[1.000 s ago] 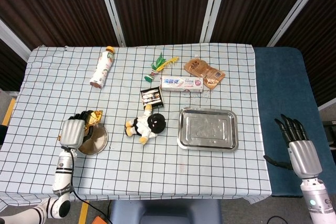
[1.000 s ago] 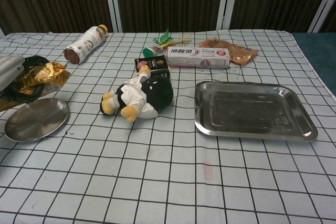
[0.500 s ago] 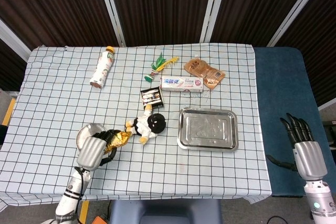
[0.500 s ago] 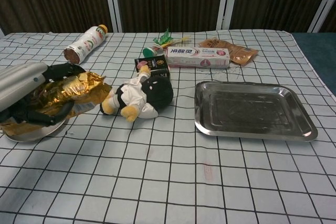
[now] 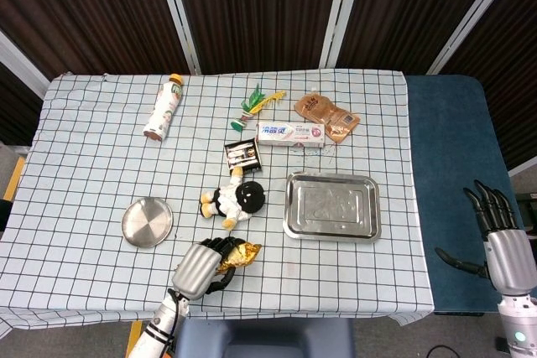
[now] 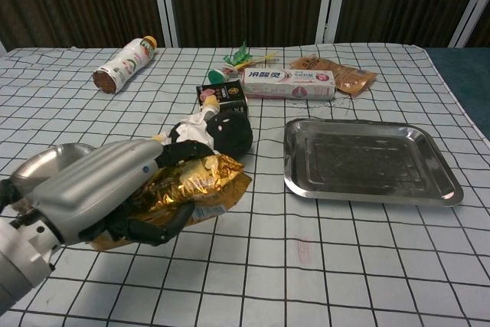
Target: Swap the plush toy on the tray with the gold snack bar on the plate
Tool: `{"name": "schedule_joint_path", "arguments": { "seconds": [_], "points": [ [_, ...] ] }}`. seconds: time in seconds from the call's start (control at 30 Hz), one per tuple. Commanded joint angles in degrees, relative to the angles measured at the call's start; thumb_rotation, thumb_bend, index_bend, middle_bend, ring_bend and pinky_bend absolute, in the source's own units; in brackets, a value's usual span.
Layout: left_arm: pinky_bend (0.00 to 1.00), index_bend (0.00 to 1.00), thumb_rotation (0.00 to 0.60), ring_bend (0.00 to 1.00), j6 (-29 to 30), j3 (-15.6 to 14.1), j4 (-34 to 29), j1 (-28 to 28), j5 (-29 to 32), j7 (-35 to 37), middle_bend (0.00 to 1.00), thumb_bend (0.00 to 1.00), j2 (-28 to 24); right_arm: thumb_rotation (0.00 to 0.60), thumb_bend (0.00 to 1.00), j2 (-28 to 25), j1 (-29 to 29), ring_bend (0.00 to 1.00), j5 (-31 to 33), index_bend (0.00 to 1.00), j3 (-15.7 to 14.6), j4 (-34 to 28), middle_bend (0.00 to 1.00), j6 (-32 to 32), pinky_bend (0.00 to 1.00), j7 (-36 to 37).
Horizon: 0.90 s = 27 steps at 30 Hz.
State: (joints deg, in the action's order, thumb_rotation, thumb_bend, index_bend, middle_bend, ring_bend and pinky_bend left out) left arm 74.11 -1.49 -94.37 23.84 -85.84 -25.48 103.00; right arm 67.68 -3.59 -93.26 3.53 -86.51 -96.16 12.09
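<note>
Two views: from the head, the left hand [image 5: 200,269] grips the gold snack bar [image 5: 238,255] near the desk's [image 5: 84,165] front edge, below the plush toy [image 5: 234,200]; the right hand [image 5: 503,245], fingers apart, sits off the desk; from the chest, open cloth separates bar and bare tray [image 6: 370,160].

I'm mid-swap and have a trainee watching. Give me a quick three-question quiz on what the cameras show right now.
1. True or false: the tray has the plush toy lying in it.
2. What is the left hand holding? A) the bottle B) the gold snack bar C) the toothpaste box
3. Fill in: the plate sits on the cloth with ____ on it.

Key:
1. False. The tray holds nothing; the toy lies on the cloth between plate and tray.
2. B. The fingers wrap the gold wrapper.
3. Nothing.
</note>
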Motion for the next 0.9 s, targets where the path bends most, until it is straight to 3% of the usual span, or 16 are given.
{"name": "schedule_joint_path", "arguments": {
  "seconds": [0.03,0.1,0.2,0.33,0.5,0.57,0.67,0.9],
  "points": [
    [0.76,0.52,0.600,0.62,-0.7,1.1,2.4,0.4,0.0,-1.1,0.61,0.75,2.8,0.600,0.09,-0.3,0.2,0.00,-0.1,0.01,0.1,-0.1,0.00,-0.2,0.00,0.5],
    [0.75,0.48,0.600,0.58,-0.8,1.7,4.7,0.8,-0.6,-1.2,0.56,0.73,4.0,0.600,0.09,-0.4,0.2,0.00,-0.2,0.01,0.1,-0.1,0.00,-0.2,0.00,0.8],
    [0.70,0.32,0.600,0.47,-1.9,2.2,6.8,1.4,-0.4,-0.6,0.43,0.67,4.4,0.600,0.09,-0.6,0.2,0.00,-0.3,0.01,0.1,-0.2,0.00,-0.1,0.00,1.2],
    [0.53,0.12,0.600,0.25,-3.7,2.1,6.4,1.6,0.9,-0.7,0.20,0.59,3.0,0.600,0.09,-0.7,0.2,0.00,-0.3,0.01,0.1,-0.2,0.00,0.1,0.00,1.4],
    [0.31,0.01,0.600,0.03,-6.2,2.1,2.7,1.7,3.5,-1.4,0.01,0.48,0.3,0.600,0.09,-0.7,0.0,0.00,-0.1,0.01,0.2,-0.2,0.00,0.8,0.00,1.2],
    [0.24,0.00,0.600,0.00,-6.6,2.1,1.5,1.9,3.8,-1.8,0.00,0.46,-0.6,0.600,0.09,-0.6,0.0,0.00,-0.2,0.01,0.1,-0.2,0.00,1.0,0.00,1.0],
    [0.20,0.00,0.600,0.00,-7.0,2.0,0.4,2.0,4.0,-2.3,0.00,0.45,-1.7,0.600,0.09,-0.6,-0.1,0.00,-0.3,0.01,0.0,-0.3,0.00,1.3,0.00,0.9],
    [0.18,0.00,0.600,0.00,-7.0,3.5,-1.1,2.5,5.0,-3.8,0.00,0.45,-4.4,0.600,0.09,-0.8,0.0,0.00,-0.4,0.01,0.0,-0.4,0.00,1.4,0.00,1.1]
  ]
}}
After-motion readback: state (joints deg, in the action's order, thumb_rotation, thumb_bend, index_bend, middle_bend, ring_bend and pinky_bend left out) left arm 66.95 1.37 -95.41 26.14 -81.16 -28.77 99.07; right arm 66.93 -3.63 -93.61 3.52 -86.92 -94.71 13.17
